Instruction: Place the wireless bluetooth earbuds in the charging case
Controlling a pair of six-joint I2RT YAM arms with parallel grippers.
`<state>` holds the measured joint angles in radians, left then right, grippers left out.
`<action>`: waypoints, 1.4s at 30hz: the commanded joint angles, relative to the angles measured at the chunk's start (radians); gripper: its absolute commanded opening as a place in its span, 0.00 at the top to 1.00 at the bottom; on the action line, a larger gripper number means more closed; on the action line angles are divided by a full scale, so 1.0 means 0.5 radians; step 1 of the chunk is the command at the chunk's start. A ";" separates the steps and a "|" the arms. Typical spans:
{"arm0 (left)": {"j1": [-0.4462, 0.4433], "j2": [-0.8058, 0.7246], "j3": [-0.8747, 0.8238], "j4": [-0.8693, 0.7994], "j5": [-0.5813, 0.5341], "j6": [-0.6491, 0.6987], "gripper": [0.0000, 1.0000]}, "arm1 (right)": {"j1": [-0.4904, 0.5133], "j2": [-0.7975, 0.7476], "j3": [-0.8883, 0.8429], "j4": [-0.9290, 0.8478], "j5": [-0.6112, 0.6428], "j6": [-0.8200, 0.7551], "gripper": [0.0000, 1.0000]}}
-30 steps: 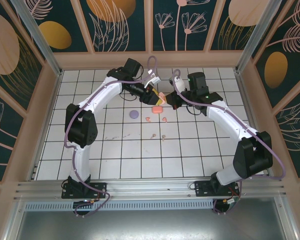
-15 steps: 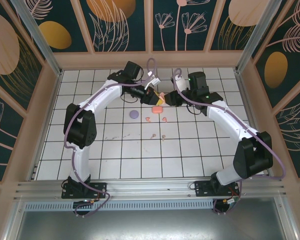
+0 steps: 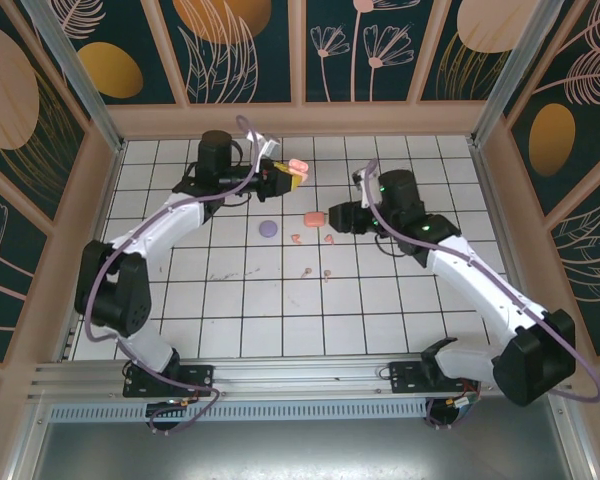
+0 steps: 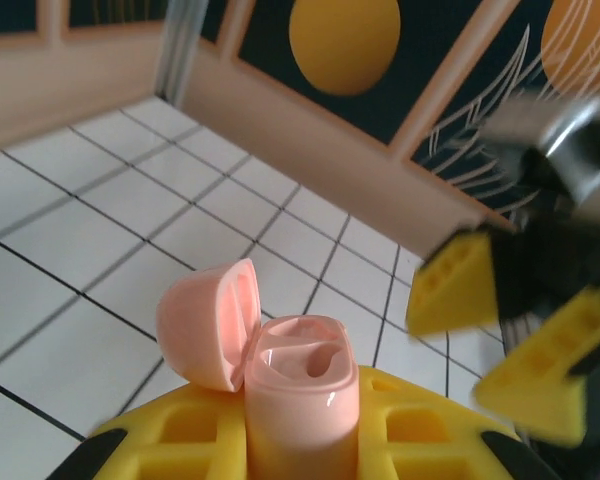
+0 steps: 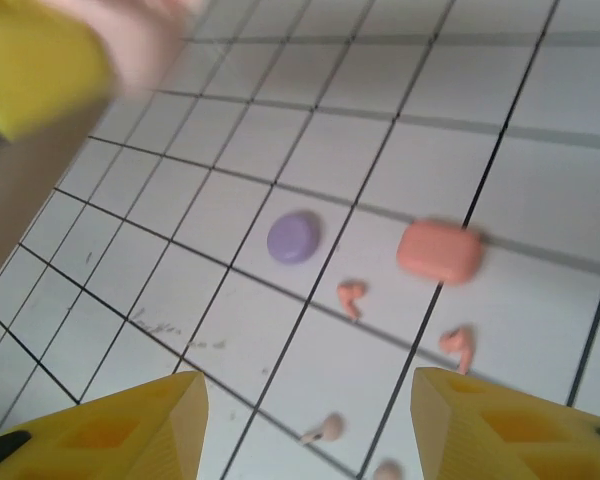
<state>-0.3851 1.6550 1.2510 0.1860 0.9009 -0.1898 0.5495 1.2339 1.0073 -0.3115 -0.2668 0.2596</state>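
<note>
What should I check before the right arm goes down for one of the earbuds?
1. Open case clamped in the left gripper: ok.
2. Its lid open: ok.
3. Both slots in it empty: ok.
4. Right gripper open: ok.
5. Earbuds lying loose on the table, apart from each other: ok.
6. Which earbud fits which slot: cannot tell.

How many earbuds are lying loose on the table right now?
4 earbuds, all pink: two just on the near side of the closed case, two more nearer still. Others may be hidden.
</note>
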 commanded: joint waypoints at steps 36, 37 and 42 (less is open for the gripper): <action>0.034 -0.746 -0.925 1.106 -1.100 -0.544 1.00 | 0.800 1.376 0.594 -0.629 1.025 1.426 0.52; 0.033 -0.746 -0.927 1.110 -1.096 -0.545 1.00 | 0.800 1.379 0.587 -0.629 1.022 1.426 0.53; 0.034 -0.738 -0.935 1.136 -1.093 -0.562 1.00 | 0.798 1.394 0.572 -0.629 1.012 1.420 0.59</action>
<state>-0.3737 1.3056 0.7925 0.6933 0.3546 -0.4538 0.9436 1.9133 1.2747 -0.5880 0.2199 0.9752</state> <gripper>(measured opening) 0.223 0.420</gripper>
